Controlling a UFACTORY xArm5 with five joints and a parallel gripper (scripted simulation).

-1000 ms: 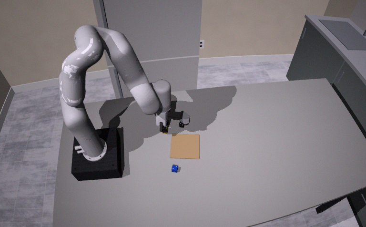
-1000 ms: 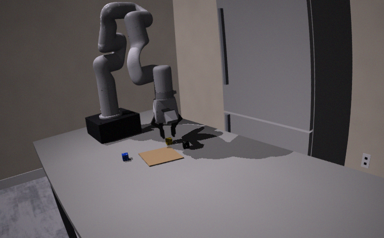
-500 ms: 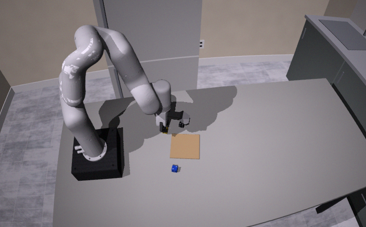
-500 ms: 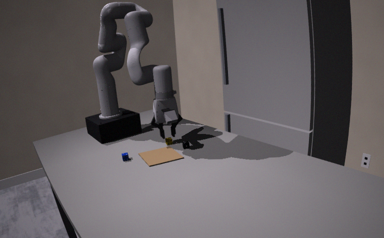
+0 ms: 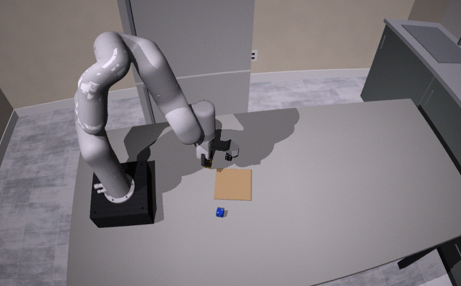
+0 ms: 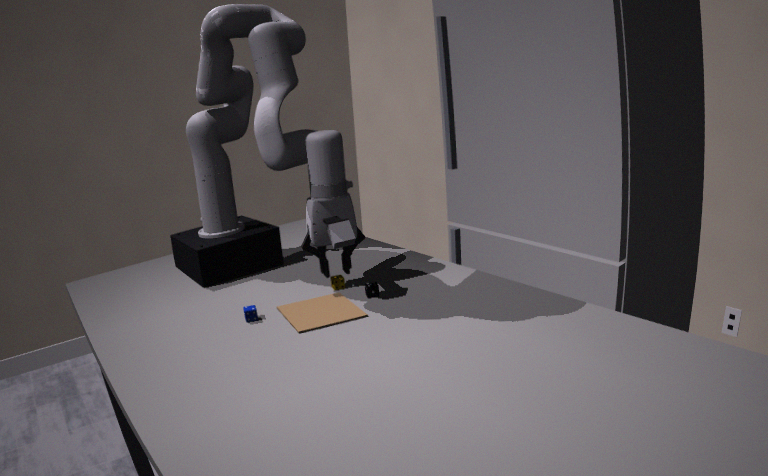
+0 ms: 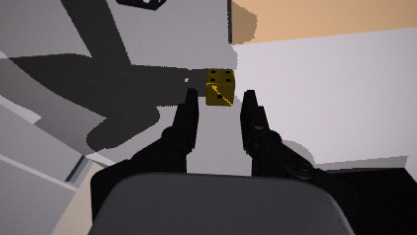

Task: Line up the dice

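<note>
Matt, dark, plastic-looking fingers of the claw [image 5: 205, 160] [image 6: 336, 272] [image 7: 220, 94] extend above a smooth, matt grey worktop [image 5: 314, 184] [image 6: 434, 378] [image 7: 326, 109], with a smooth, wood-coloured mat [image 5: 233, 184] [image 6: 321, 312] [image 7: 326, 20] near them and glossy white arm casings [image 5: 93, 95] [image 6: 216, 53] above.

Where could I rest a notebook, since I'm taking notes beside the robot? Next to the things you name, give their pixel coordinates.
Likeliest: the grey tabletop [image 5: 349, 160] [image 6: 493, 384] beyond the tan square mat [image 5: 233, 184] [image 6: 321, 312], away from the base. Crowded: around the yellow die [image 6: 337, 282] [image 7: 219, 88], under the black-fingered gripper [image 5: 206, 163] [image 6: 336, 273] [image 7: 219, 102].
</note>
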